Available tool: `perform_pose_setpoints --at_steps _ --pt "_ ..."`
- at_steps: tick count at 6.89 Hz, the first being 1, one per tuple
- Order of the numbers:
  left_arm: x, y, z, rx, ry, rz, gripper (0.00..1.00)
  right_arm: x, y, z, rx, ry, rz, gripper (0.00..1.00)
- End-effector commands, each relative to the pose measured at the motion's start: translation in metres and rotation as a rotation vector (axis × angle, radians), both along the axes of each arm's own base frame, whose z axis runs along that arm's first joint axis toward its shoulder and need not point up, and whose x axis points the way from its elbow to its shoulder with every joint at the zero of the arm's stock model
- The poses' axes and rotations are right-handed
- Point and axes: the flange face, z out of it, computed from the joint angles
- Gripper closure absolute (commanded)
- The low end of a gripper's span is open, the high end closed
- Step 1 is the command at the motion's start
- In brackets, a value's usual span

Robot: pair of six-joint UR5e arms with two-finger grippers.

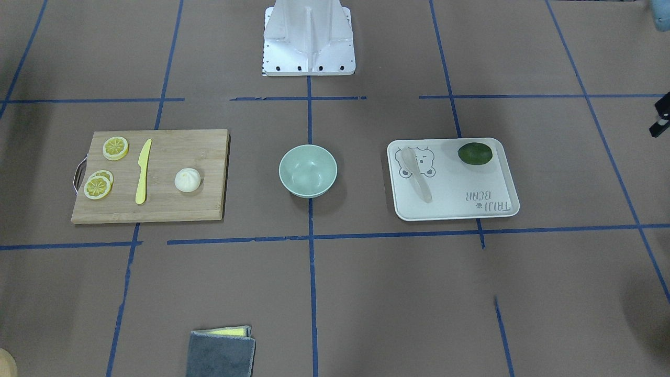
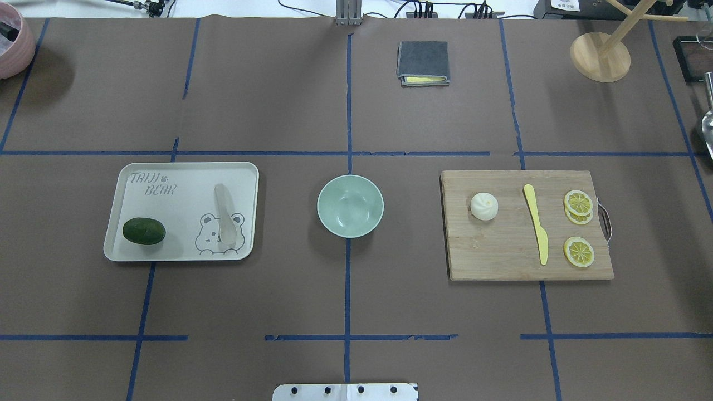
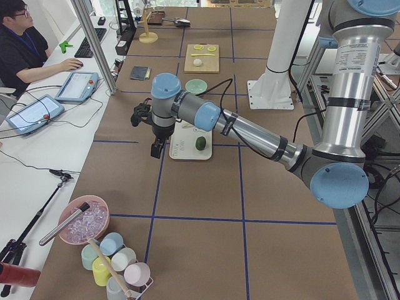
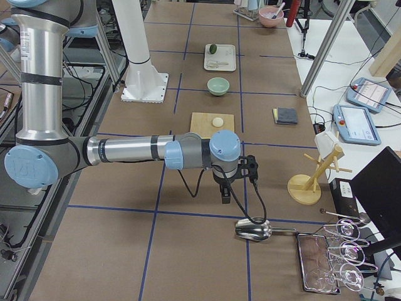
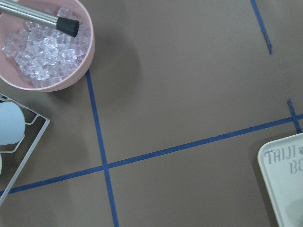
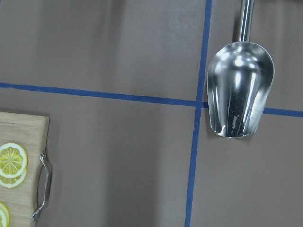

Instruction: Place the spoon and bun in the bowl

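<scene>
Silver arms (image 3: 250, 131) stretch level; left fingers (image 3: 155, 150) and right fingers (image 4: 224, 195) hang downward.

Knife (image 2: 536, 223) lies near the bun (image 2: 484, 206), lime (image 2: 143, 231) near the spoon (image 2: 224, 217), both apart.

Mint-green bowl (image 2: 350, 206); white pleated bun (image 2: 484, 206); beige spoon (image 2: 224, 214); bear-print tray (image 2: 178, 211).
</scene>
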Motion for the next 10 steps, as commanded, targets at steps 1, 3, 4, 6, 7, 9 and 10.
perform_pose_setpoints --at_steps 1,3,4,6,7,9,10 --pt "0.08 0.01 -0.045 -0.068 0.083 -0.058 0.0 -0.002 -0.011 -0.023 0.044 -0.003 -0.002 0.0" --pt "0.173 0.01 -0.089 -0.151 0.097 -0.128 0.0 -0.009 -0.011 -0.025 0.032 -0.006 -0.003 0.0" --pt "0.226 0.021 -0.108 -0.201 0.099 -0.181 0.01 -0.015 -0.015 -0.031 -0.016 -0.014 0.041 0.0" --pt "0.326 0.034 -0.115 -0.295 0.07 -0.251 0.02 -0.03 -0.022 -0.049 0.015 -0.028 0.046 0.0" --pt "0.358 0.041 -0.103 -0.323 0.05 -0.277 0.03 -0.041 -0.021 -0.069 0.001 -0.038 0.066 0.0" --pt "0.4 0.046 -0.077 -0.32 0.04 -0.299 0.05 -0.068 -0.014 -0.107 -0.026 -0.063 0.091 0.0" --pt "0.412 0.049 -0.071 -0.323 0.024 -0.287 0.07 -0.075 -0.019 -0.123 -0.02 -0.074 0.098 0.0"
